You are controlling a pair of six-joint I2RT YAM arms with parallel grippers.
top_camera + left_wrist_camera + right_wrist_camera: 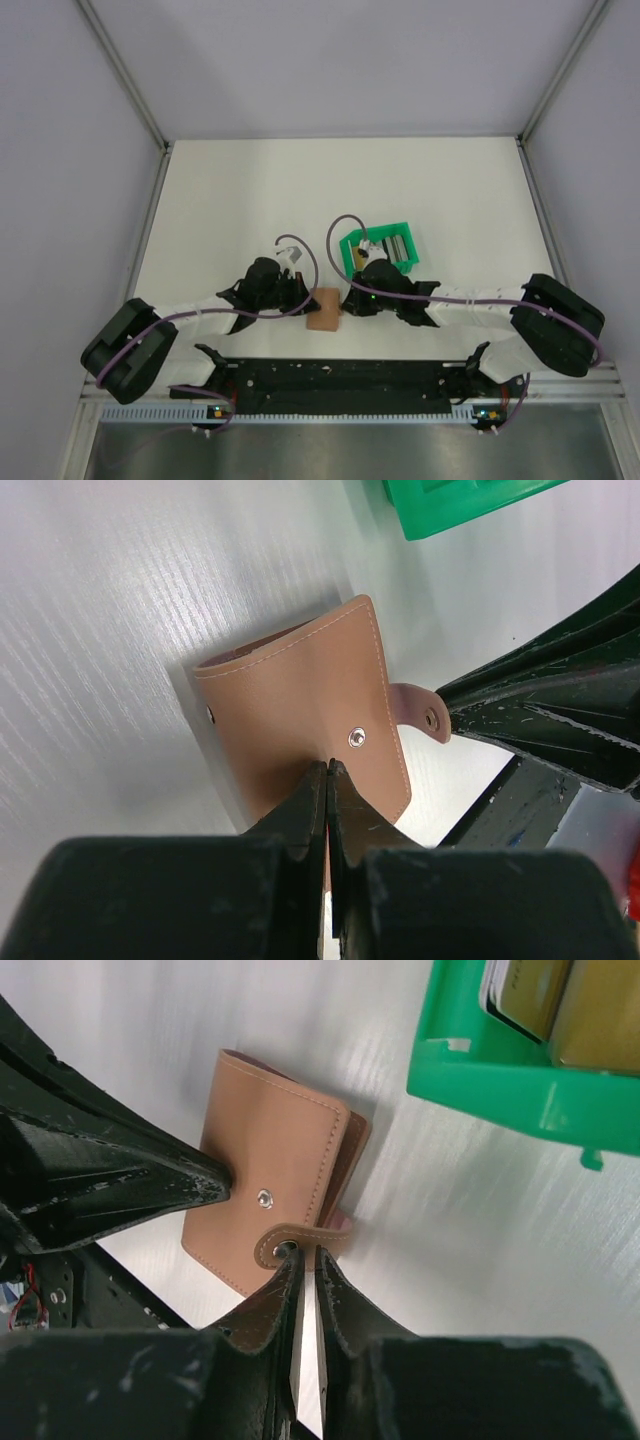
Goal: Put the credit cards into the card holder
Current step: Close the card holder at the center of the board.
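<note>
The tan card holder (323, 308) lies folded shut, its strap (300, 1235) unsnapped; gold credit cards (600, 1015) rest nearby, apart.

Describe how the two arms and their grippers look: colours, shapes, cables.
Both the left arm and the right arm have white links between bulky black joint housings, and a purple cable loops along each. The left gripper and the right gripper have black, scuffed fingers that taper to narrow tips. A small green light glows on the right wrist.
</note>
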